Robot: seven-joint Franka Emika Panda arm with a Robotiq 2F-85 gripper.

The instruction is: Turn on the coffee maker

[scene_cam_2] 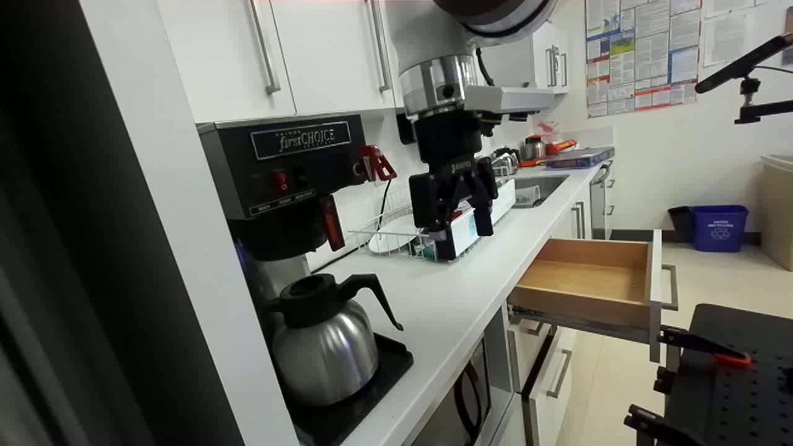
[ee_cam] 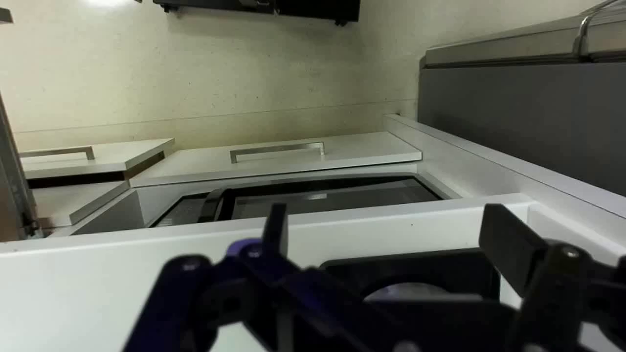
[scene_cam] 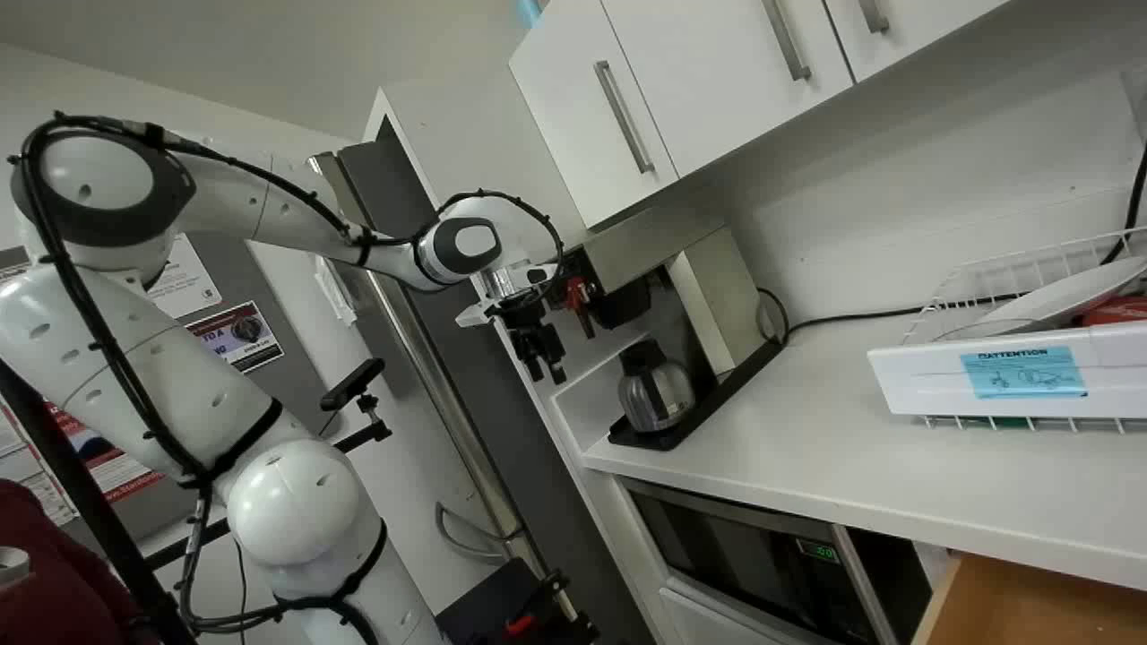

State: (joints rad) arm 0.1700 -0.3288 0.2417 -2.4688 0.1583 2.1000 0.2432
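Note:
The coffee maker (scene_cam: 730,296) stands on the counter under the wall cabinets; its black front head (scene_cam_2: 297,164) faces an exterior view. A red rocker switch (scene_cam_2: 280,181) is on that front. A steel carafe (scene_cam_2: 325,353) with black lid and handle sits upright on the black base; it also shows in an exterior view (scene_cam: 659,394). My gripper (scene_cam_2: 461,238) hangs fingers down beside the head, apart from it, above the counter; it is also seen in an exterior view (scene_cam: 547,369). In the wrist view my gripper (ee_cam: 386,215) is open and empty.
Red handles (scene_cam_2: 376,162) stick out from the machine's side. A dish rack with a white front panel (scene_cam: 914,376) stands farther along the counter (scene_cam: 789,448). Wall cabinets (scene_cam: 726,81) hang above. A drawer (scene_cam_2: 585,282) is pulled out. A microwave (scene_cam: 762,560) sits below.

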